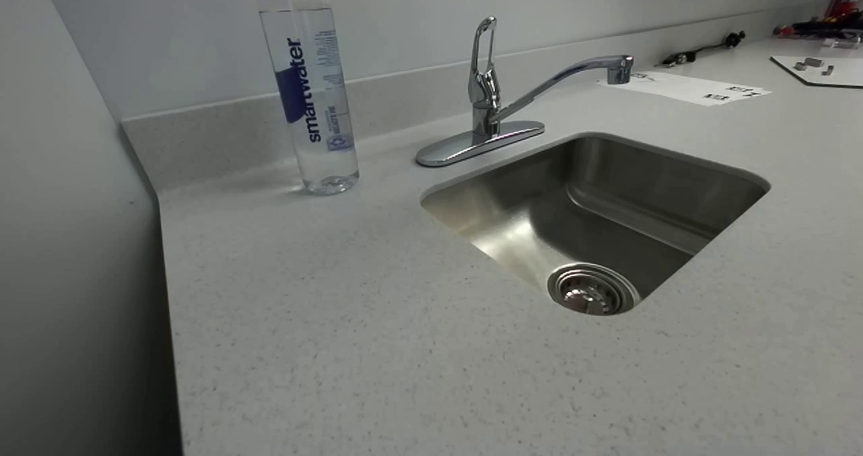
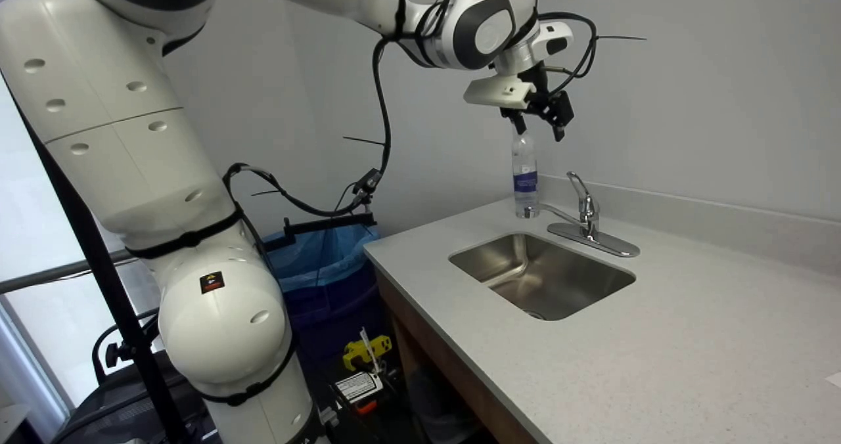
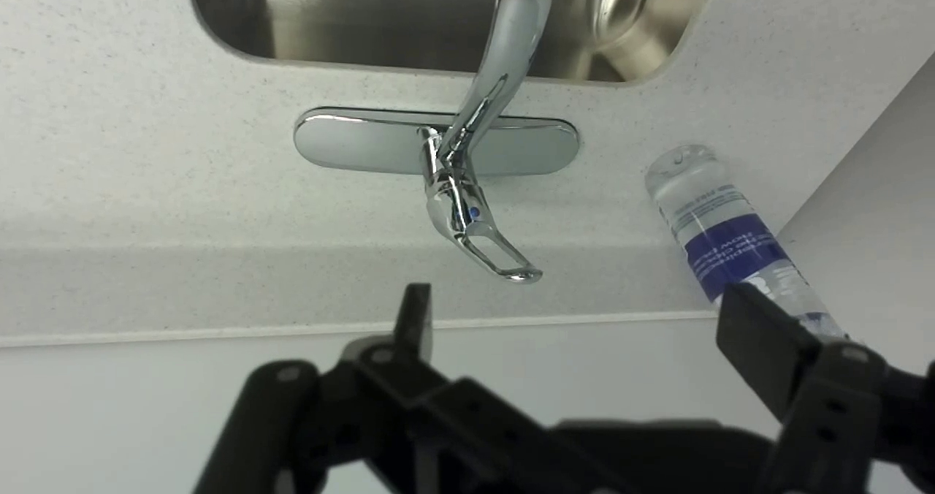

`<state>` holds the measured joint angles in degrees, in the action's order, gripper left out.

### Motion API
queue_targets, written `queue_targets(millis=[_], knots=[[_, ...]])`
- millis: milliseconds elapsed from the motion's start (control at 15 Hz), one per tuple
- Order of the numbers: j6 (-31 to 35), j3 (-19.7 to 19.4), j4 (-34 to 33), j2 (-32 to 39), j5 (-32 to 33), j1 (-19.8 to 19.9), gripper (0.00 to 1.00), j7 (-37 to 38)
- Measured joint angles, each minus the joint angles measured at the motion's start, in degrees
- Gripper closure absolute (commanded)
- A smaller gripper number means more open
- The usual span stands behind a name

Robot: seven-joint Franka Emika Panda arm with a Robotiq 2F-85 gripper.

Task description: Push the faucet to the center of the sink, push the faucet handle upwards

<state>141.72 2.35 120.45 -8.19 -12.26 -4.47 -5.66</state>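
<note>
The chrome faucet [image 1: 487,120] stands on its oval base plate behind the steel sink [image 1: 607,233]. Both also show in the other views: the faucet [image 2: 589,224] [image 3: 504,63] and the sink [image 2: 519,280] [image 3: 380,19]. In the wrist view the spout reaches over the sink, slanting towards the bottle's side; its tip is near the top edge. The faucet handle [image 1: 483,86] is a looped lever pointing up in both exterior views [image 2: 583,194]; it also shows in the wrist view [image 3: 453,213]. My gripper [image 2: 540,131] is open, empty and above the counter, apart from the faucet; its fingers spread wide in the wrist view [image 3: 577,289].
A clear water bottle [image 1: 310,98] stands upright beside the faucet, near the wall, under my gripper in an exterior view [image 2: 525,181]. The wall and low backsplash [image 1: 391,108] run behind the faucet. Paper [image 1: 681,88] and small items lie farther along the counter.
</note>
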Motion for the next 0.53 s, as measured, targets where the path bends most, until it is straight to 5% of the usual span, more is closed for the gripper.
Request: queue_targets(millis=[533], knots=[[0.00,-0.06,0.05,-0.07,-0.69,0.00,0.00,-0.58]])
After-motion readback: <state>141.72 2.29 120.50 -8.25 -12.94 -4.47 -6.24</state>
